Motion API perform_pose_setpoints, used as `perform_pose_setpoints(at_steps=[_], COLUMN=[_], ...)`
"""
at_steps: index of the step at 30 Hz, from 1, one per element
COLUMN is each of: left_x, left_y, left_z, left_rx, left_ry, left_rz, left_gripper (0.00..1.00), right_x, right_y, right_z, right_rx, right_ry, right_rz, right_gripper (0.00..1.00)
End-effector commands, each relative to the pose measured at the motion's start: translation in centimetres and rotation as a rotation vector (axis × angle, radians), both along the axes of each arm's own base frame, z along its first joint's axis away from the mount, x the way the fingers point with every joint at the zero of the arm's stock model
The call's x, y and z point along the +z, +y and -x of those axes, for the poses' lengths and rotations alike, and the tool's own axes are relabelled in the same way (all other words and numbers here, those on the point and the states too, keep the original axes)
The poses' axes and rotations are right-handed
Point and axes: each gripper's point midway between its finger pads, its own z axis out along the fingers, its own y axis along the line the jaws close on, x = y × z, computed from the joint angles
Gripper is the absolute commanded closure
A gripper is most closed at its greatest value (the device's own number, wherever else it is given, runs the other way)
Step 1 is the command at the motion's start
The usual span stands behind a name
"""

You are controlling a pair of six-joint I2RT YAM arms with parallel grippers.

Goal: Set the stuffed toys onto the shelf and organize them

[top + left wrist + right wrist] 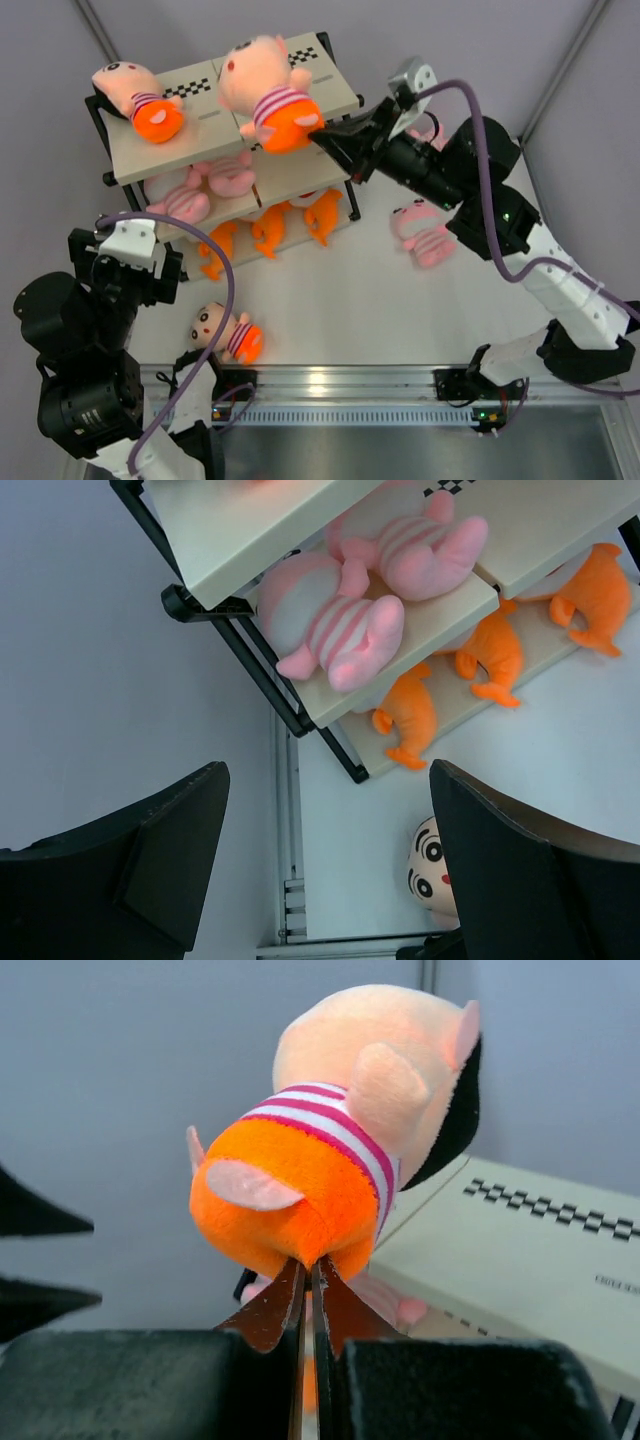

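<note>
Jaws of your right gripper are pinched tight on the orange plush bottom of a peach-headed doll in a pink-and-white striped shirt.
You hold that doll at the top beige board of the three-tier black-framed shelf; whether it touches the board, you cannot tell. Your left gripper hangs with jaws spread wide near the shelf's left end. A second doll lies on the top board, pink striped animals on the middle, orange fish on the bottom. On the white table, a third doll lies near your left arm and two pink animals near your right.
</note>
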Motion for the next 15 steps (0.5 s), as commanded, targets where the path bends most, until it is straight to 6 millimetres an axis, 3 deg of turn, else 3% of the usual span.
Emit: perform_pose_setpoints(at_steps=[1, 2, 6, 7, 8, 9, 11, 15], left_x=[-3.6, -3.6, -3.9, -3.9, -4.0, -4.1, -4.2, -4.2], left_y=[-0.3, -0.4, 0.0, 0.1, 0.1, 0.2, 0.1, -0.2], left_z=[1.6, 1.7, 1.8, 1.8, 1.7, 1.8, 1.6, 1.6], left_rx=[0.017, 0.016, 0.025, 0.028, 0.027, 0.029, 0.021, 0.005], left_ry=[0.142, 0.139, 0.146, 0.148, 0.15, 0.153, 0.159, 0.156], left_rz=[0.051, 0.047, 0.027, 0.02, 0.017, 0.015, 0.018, 0.022], left_gripper=[0.13, 0.13, 0.12, 0.12, 0.12, 0.12, 0.12, 0.12], right_x=[3.0, 3.3, 3.2, 4.1, 2.6, 2.2, 1.8, -0.7], right_y=[2.0, 3.5, 5.4, 5.8, 7.2, 7.1, 8.3, 9.7], right_z=[-3.5, -4.7, -9.6, -9.5, -11.4, -12.7, -13.8, -13.8], right_rx=[0.017, 0.036, 0.047, 0.116, 0.125, 0.127, 0.159, 0.216], right_ry=[0.055, 0.073, 0.13, 0.141, 0.169, 0.181, 0.183, 0.159], right_rz=[-0.137, -0.153, -0.236, -0.271, -0.265, -0.262, -0.244, -0.156], right_gripper=[1.0, 1.0, 1.0, 1.0, 1.0, 1.0, 1.0, 1.0])
